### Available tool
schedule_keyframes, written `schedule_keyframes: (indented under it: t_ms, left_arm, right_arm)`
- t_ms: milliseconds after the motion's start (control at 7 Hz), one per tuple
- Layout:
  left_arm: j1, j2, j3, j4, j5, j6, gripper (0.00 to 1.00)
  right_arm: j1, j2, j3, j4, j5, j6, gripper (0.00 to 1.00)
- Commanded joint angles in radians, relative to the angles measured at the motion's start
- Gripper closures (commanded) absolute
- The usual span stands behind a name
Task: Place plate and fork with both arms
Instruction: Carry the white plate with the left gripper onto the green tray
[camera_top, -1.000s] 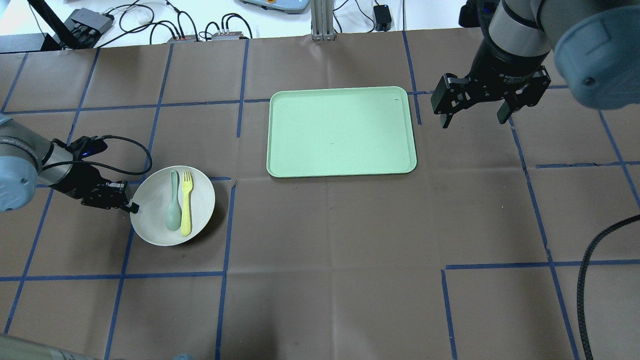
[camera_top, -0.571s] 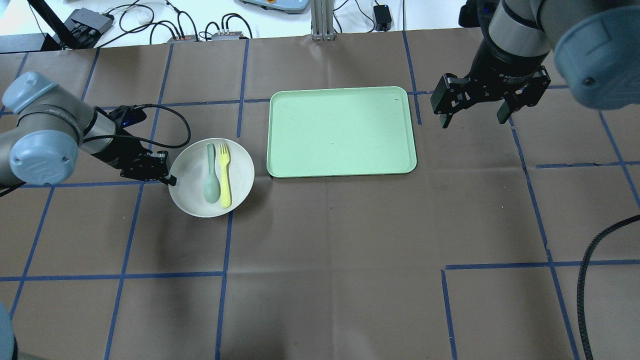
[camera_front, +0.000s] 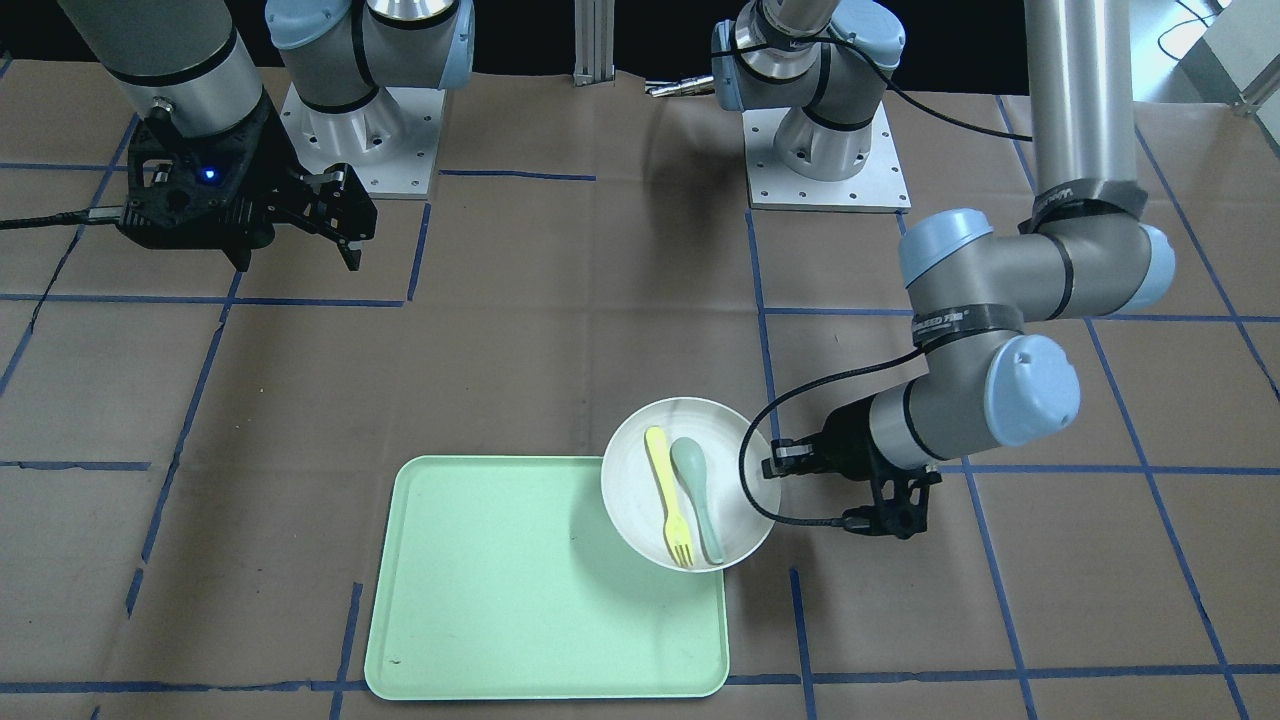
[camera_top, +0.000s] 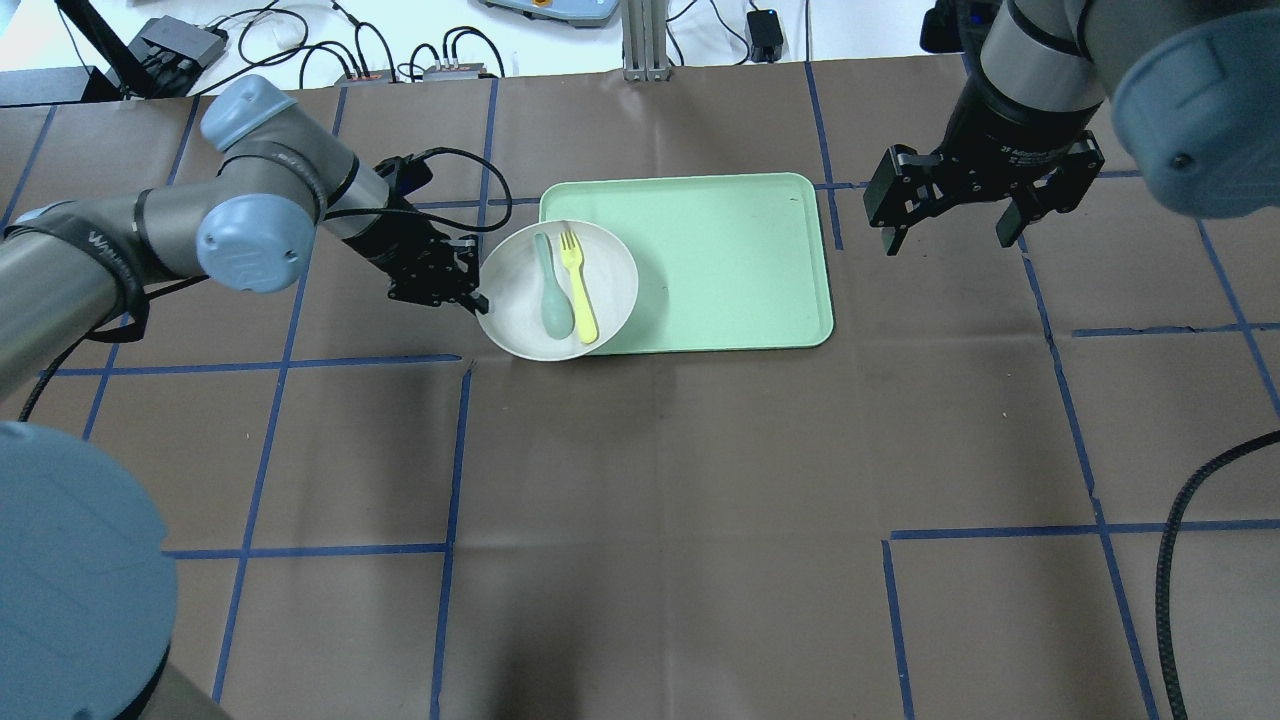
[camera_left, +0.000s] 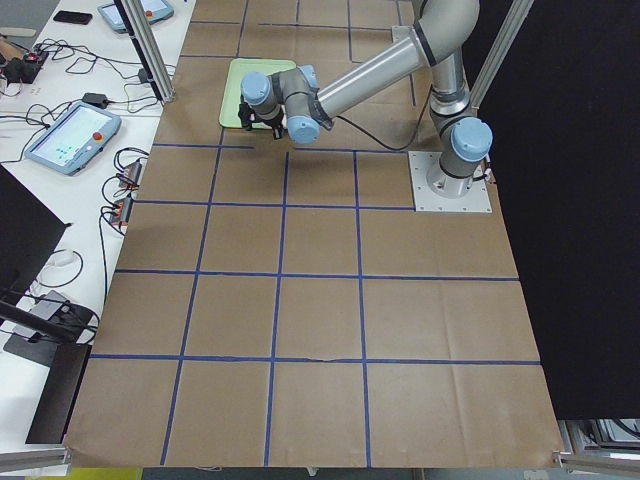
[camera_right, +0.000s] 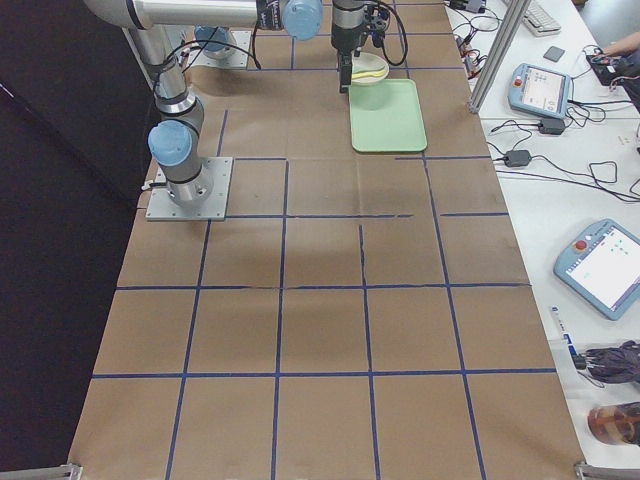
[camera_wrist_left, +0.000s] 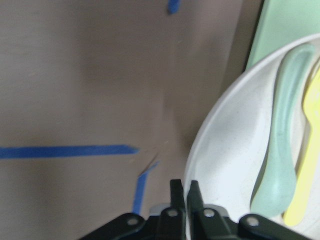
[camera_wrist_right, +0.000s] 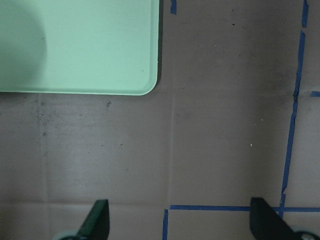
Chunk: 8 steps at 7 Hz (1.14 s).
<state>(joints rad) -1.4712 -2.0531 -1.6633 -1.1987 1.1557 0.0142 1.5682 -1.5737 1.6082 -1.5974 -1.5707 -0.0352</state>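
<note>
Table (camera_top: 700, 500): brown paper with a blue tape grid, filling the overhead view.

Left arm (camera_top: 150, 230): entered from the left edge of the overhead view and reached toward centre-top.

Right arm (camera_top: 1040, 60): hung in the upper right corner, over bare table just right of the tray.

Tray (camera_top: 730, 260): mint-green, flat on the table, upper centre of the overhead view.

Plate (camera_top: 510, 310): off-white, straddled the tray's left edge, with its right part over the tray and its left part over bare paper. It cast a shadow on the tray. Could not tell whether it touched the tray.

Right gripper (camera_top: 947, 245): fingers wide apart, nothing between them.

Left gripper (camera_wrist_left: 184, 190): fingers pinched on the plate's left rim, one inside the plate and one outside.

Spoon (camera_top: 552, 290): grey-green, lay in the plate, left of the fork and just beside it.

Fork (camera_top: 580, 290): pale yellow, lay in the plate with its tines toward the top of the overhead view.
</note>
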Motion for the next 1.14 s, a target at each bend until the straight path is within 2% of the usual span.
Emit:
schedule_keyframes:
  t_ms: [0, 286, 857, 1000]
  left_arm:
    - [-0.114, -0.128, 0.136, 0.002, 0.031, -0.048, 0.99]
    - [-0.185, -0.163, 0.203, 0.004, 0.102, -0.048, 0.99]
    - [-0.199, -0.234, 0.311, 0.002, 0.09, -0.053, 0.99]
    - [-0.202, -0.255, 0.341, -0.001, 0.056, -0.068, 0.99]
  right_arm:
    - [-0.001, 0.0, 0.001, 0.001, 0.0, 0.0, 0.0]
    - [-0.001, 0.0, 0.001, 0.001, -0.002, 0.0, 0.0]
    - [0.001, 0.0, 0.001, 0.001, 0.001, 0.0, 0.0]
    - [0.001, 0.0, 0.001, -0.001, 0.001, 0.0, 0.0]
